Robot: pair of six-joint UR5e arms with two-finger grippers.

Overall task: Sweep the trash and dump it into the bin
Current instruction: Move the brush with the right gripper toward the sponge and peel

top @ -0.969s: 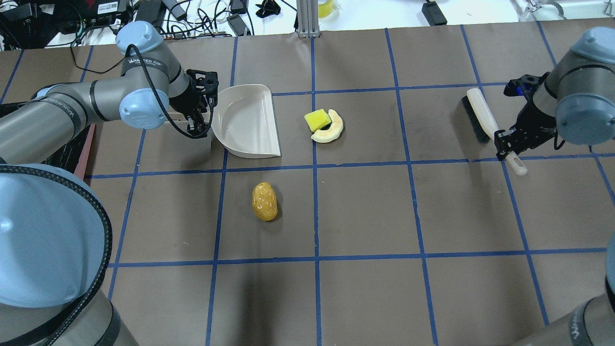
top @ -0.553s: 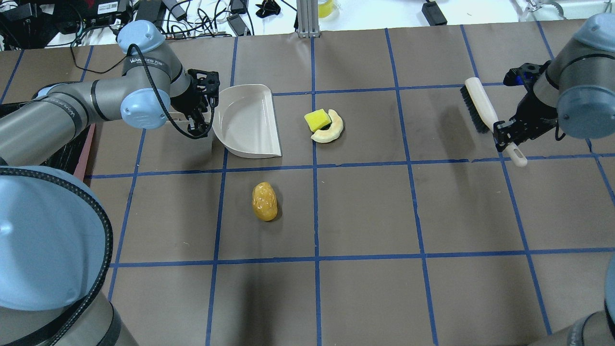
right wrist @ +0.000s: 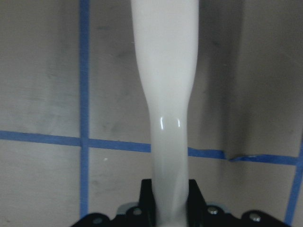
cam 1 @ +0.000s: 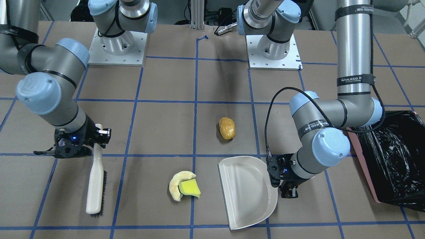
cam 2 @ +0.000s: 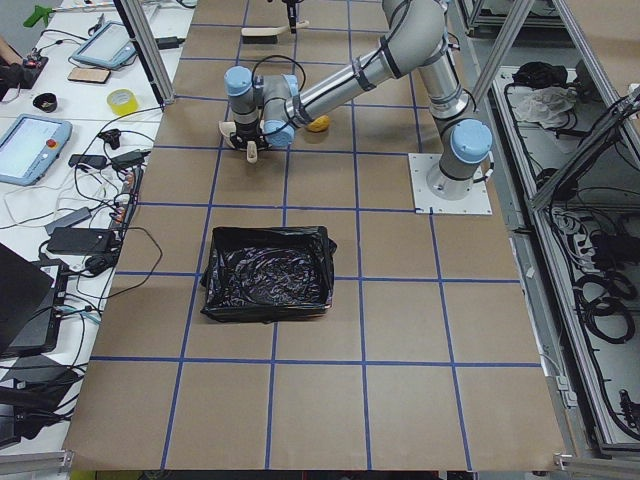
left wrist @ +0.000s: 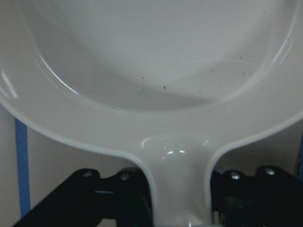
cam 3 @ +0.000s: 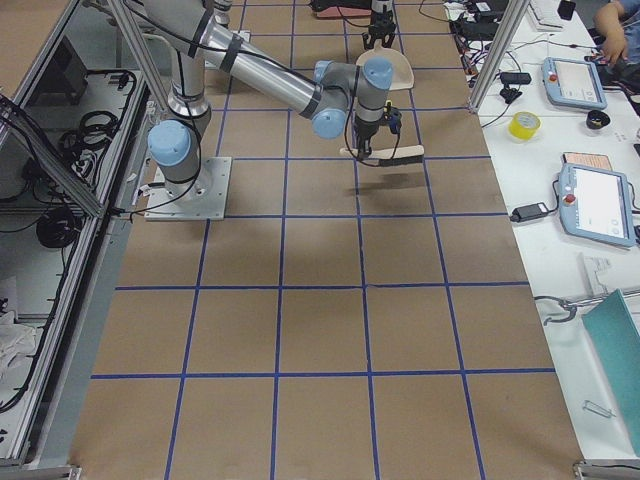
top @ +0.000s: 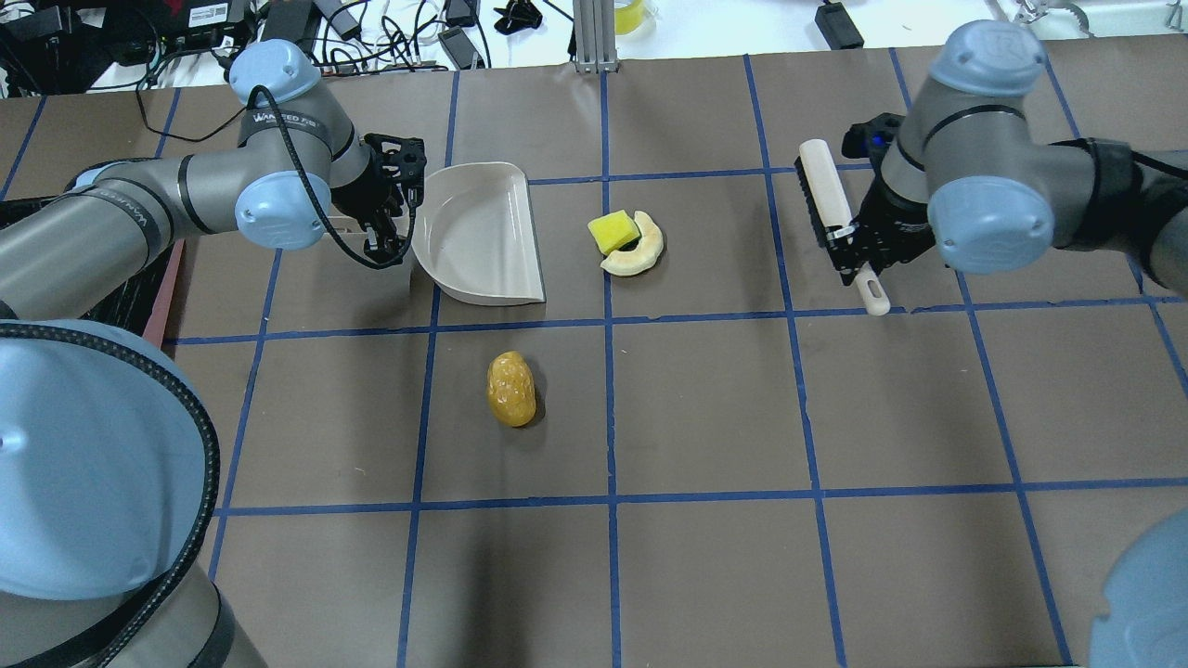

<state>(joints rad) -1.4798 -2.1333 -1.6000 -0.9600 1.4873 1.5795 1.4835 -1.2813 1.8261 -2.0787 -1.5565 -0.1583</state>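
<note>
The orange-brown potato-like lump [top: 511, 389] lies near the table's middle, also in the front view [cam 1: 227, 128]. The pale-yellow peel with its yellow-green wedge [top: 629, 243] lies just right of the off-white dustpan [top: 483, 232]. My left gripper [top: 382, 232] is shut on the dustpan's handle [left wrist: 180, 184], and the pan rests on the table. My right gripper [top: 858, 249] is shut on the white handle [right wrist: 168, 118] of a black-bristled brush [top: 824, 199], to the right of the peel. The pink bin with its black bag [cam 1: 393, 156] stands on my left, behind the left arm.
Cables, power bricks and a tape roll [top: 628, 14] lie beyond the table's far edge, by an aluminium post [top: 594, 32]. Both arm bases [cam 1: 118, 46] stand at my side of the table. Blue tape lines grid the brown tabletop.
My right arm has carried the brush leftwards, towards the peel. The left gripper and the dustpan have barely moved. The trash pieces lie where they were.
</note>
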